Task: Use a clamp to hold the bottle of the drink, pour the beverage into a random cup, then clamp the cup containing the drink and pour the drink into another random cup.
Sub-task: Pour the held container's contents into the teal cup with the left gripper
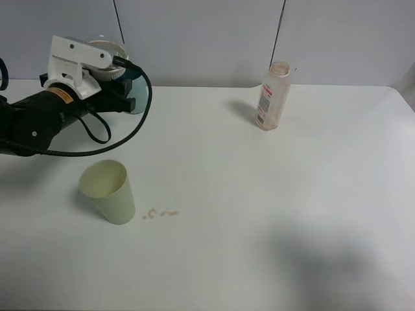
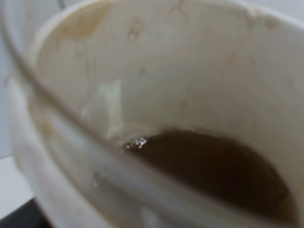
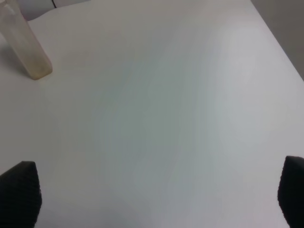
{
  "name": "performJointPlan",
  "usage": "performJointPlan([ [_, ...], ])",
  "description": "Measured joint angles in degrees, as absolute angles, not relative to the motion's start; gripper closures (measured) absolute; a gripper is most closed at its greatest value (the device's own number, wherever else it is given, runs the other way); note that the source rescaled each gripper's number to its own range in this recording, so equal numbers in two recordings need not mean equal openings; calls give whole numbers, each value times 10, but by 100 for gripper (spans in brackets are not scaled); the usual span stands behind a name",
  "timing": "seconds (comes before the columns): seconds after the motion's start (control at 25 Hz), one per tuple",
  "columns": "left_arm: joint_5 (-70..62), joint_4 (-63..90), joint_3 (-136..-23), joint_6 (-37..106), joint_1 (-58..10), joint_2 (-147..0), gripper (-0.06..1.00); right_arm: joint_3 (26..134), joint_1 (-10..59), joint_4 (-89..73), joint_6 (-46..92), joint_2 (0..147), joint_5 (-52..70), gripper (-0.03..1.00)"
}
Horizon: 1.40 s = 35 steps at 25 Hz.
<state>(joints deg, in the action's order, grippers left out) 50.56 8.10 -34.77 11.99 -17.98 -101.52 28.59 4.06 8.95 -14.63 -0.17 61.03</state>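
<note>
Step in hand: I judge this to be the second pour, from the cup containing the drink (image 2: 156, 71) into the teal cup (image 1: 137, 97).
Left claw (image 1: 115, 83): clenched on the cup containing the drink. The camera mount hides the fingers in the high view, but the cup's inside fills my left wrist view.
Held cup: upper left of the high view, its white rim showing above the mount. The beverage (image 2: 213, 171) pools dark brown against one side of the wall, so I read the cup as tilted, with nothing over the lip yet.
Key relation: the teal cup sits just right of and below the claw in the high view, half hidden behind it. I cannot tell whether the held rim is over its mouth.
Next move, my judgement: line the low side of the rim up over the teal cup before I tip further.
Nearer arm: the left one, already there.
Right claw (image 3: 154, 197): released, jaws wide, hovering over bare surface (image 1: 259, 214).
Bottle (image 1: 275, 97): upright, upper right of the high view, well apart from both cups.
Decoy: the pale green cup (image 1: 109, 192), lower left, stands apart from the claw.
</note>
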Motion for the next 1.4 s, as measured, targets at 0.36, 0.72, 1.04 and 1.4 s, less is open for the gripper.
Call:
performJointPlan([
  [0.36,470,-56,-351,25,-66,-1015,93,286,41,89,-146,-2,610,-3],
  [0.72,307,-240,-458,-120,10,-1015,93,286,41,89,-146,-2,610,-3],
  [1.04,199,-315,-539,-145,15,-1015,93,286,41,89,-146,-2,610,-3],
  [1.4,139,-327,-584,-146,15,-1032,93,286,41,89,-146,-2,610,-3],
])
